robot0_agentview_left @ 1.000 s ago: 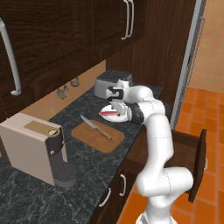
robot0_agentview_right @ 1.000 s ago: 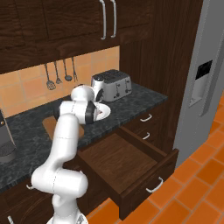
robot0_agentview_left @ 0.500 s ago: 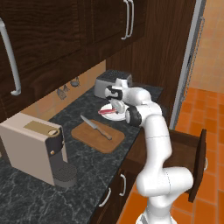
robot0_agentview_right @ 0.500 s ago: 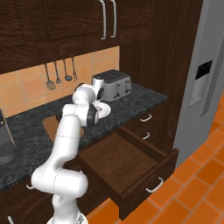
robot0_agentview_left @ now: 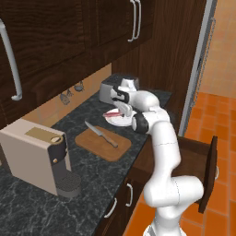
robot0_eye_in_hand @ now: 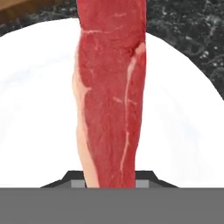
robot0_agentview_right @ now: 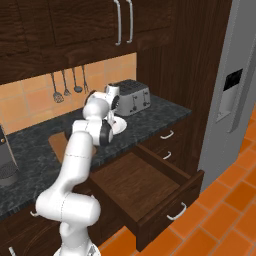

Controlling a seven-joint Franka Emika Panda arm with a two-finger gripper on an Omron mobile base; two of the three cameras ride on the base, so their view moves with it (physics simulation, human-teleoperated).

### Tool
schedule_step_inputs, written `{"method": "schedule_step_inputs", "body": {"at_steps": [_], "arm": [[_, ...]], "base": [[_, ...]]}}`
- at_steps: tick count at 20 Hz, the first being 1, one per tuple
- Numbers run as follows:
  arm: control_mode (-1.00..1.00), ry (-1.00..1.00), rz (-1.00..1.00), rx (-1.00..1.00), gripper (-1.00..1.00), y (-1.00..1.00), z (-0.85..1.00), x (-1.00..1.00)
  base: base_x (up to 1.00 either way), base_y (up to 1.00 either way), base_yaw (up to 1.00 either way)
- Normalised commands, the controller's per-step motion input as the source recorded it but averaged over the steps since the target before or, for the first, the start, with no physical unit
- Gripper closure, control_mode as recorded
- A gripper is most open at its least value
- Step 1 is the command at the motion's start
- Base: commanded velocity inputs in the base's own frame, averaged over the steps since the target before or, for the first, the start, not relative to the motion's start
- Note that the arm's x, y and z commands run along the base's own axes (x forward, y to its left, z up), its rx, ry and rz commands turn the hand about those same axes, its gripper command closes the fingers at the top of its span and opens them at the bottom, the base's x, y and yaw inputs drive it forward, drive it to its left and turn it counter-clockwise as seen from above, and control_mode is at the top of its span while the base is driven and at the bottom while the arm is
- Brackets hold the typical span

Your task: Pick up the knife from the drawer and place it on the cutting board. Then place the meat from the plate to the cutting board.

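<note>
The meat [robot0_eye_in_hand: 111,96] is a long red strip with a pale edge, and it is held in the gripper just above the white plate [robot0_eye_in_hand: 35,109]. In the hand view it runs straight up from between the two dark finger tips [robot0_eye_in_hand: 146,177], so the jaws sit on either side of its near end. They look drawn in close against the strip, and though the very tips are cut off at the bottom, they have hold of it. The plate rests on the dark bench [robot0_agentview_left: 92,189], just in front of the toaster [robot0_agentview_right: 131,96]. The gripper [robot0_agentview_left: 125,110] is down low over the plate. The knife [robot0_agentview_left: 100,134] already lies on the cutting board [robot0_agentview_left: 102,148], which is near the plate on the same bench. The drawer [robot0_agentview_right: 145,192] hangs open below. So the knife part looks done, and the step now is moving the meat off the plate. Next, I think the arm needs a lift straight up, then a short carry over to the board, setting the meat down beside the knife and not on top of it.
</note>
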Motion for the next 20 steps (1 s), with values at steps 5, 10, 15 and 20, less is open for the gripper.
{"method": "schedule_step_inputs", "body": {"at_steps": [5, 10, 15, 20], "arm": [[-1.00, 0.10, 0.05, 0.00, 1.00, 0.00, 0.33, -0.79], [-1.00, 0.03, 0.08, 0.00, 1.00, 0.05, 0.02, -1.00], [-1.00, -0.01, 0.04, 0.00, 1.00, 0.34, 0.00, -1.00], [-1.00, -0.07, 0.00, 0.00, 1.00, 0.41, 0.00, -1.00]], "base": [[0.00, 0.00, 0.00], [0.00, 0.00, 0.00], [0.00, 0.00, 0.00], [0.00, 0.00, 0.00]]}}
